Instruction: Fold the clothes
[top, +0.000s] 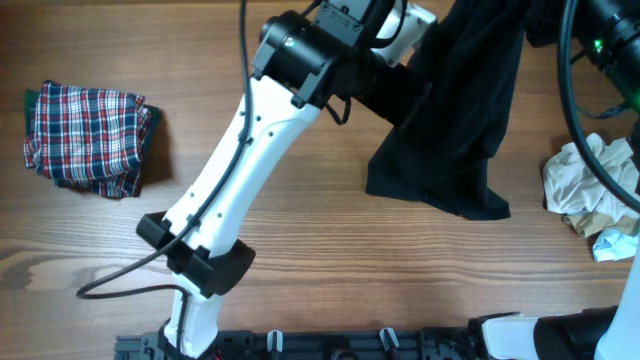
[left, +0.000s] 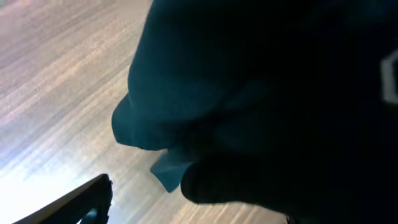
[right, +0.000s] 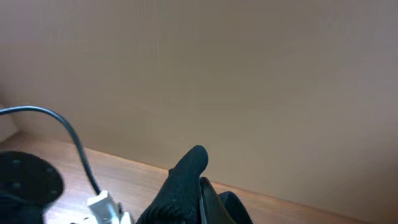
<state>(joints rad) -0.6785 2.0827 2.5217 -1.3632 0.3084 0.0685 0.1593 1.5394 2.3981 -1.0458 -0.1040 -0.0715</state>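
A wooden counter (top: 330, 250) fills the overhead view. The largest thing on it is the black shirt (top: 450, 130), at about 1 o'clock. Its upper part is raised off the wood and runs out past the top edge, while its lower end pools in loose folds on the counter. Your white left arm (top: 240, 170) crosses from 6 o'clock up to 12 o'clock and ends against the shirt's near side. A red, white and navy plaid garment (top: 85, 135) lies in a compact bundle at 9 o'clock, well apart from the shirt. Crumpled white garments (top: 585, 185) sit at the 3 o'clock edge, with a pale-blue scrap (top: 612, 243) just below them.

Your right claw (right: 200, 190) is pressed together, pinching a ridge of black cloth, and its camera faces a plain wall (right: 249, 74). Your left claw (top: 415, 30) is up against the shirt. Dark cloth covers most of its own view and only one finger (left: 87, 196) shows, at 7 o'clock. That claw is spread, though you cannot tell whether it is closing.

Expect the shirt to be light, limp and not fragile. It will likely sag and crease from any single hold. Take it at an edge, such as a shoulder seam or hem corner, with the two holds well apart so the panel hangs flat.
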